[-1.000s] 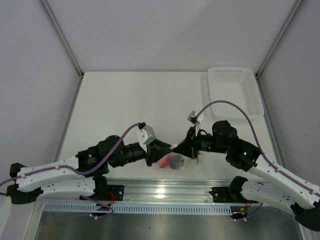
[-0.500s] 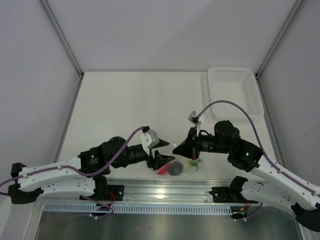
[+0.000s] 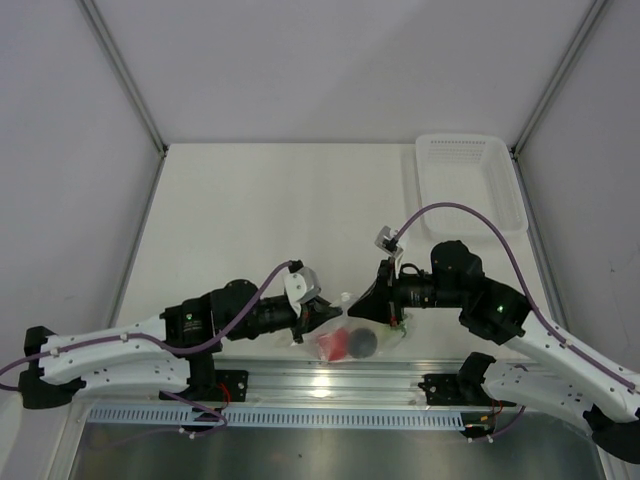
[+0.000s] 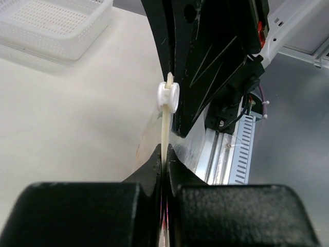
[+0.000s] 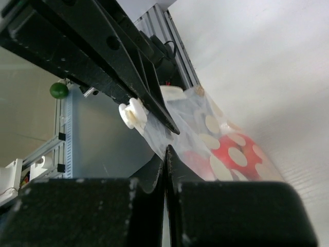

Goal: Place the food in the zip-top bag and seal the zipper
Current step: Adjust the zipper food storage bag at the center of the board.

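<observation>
Red toy tomato (image 3: 333,345), dark ball (image 3: 362,343) inside clear crinkly zip-top bag (image 5: 216,131) at near edge of desk (image 3: 280,220). Left tool (image 4: 164,154) pinches zipper strip (image 4: 165,136), right tool (image 5: 165,152) pinches bag edge. We judge sealing in hand; next, press along strip.

Your overhead view is bright and even, lit from above. The pale matte desk (image 3: 250,220) carries only faint, soft shadows under the arms, and the brushed metal rail (image 3: 330,380) at its near edge throws back a white glare patch. In your left wrist view the black left pincer (image 4: 163,154) is a blurred dark mass up close. Your right wrist view washes out at the upper right. There the right pincer (image 5: 165,154) is out of focus and the clear crinkly zip-top bag (image 5: 205,123) has a milky sheen.
</observation>
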You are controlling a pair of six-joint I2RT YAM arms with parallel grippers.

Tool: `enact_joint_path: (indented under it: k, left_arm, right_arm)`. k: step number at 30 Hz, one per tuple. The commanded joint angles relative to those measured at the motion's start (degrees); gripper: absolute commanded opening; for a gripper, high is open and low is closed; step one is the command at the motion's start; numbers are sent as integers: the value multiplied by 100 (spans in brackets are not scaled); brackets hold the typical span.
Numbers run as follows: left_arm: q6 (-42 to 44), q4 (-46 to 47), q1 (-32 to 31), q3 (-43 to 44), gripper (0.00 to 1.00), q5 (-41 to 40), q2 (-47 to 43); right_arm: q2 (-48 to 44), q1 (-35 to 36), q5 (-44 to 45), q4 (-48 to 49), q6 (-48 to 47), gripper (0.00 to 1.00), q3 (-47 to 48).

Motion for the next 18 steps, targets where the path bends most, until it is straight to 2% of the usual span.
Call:
enact_joint_path:
  k: [1,4,8,16,17,18]
  left_arm:
    - [-160,144,47,-127,0,142,-255]
    - [-240,179,47,-198,1,186,-335]
    - [-257,153,39,-206,1,213,-335]
    - [-293,197,47,-154,0,239,-247]
    - [-293,188,47,-154,0,387,-239]
    - [-293,188,47,-145,0,406,-230]
  right_arm:
    - [-17,7,-269,-242,-299,9,445]
    - [1,7,-366,-313,-440,20,550]
    - [63,-2,-480,-304,-554,21,691]
    - [388,-2,-595,-331,-721,21,893]
    - [414,-2,-612,-313,-721,19,902]
    - [458,-2,-621,-278,-721,10,911]
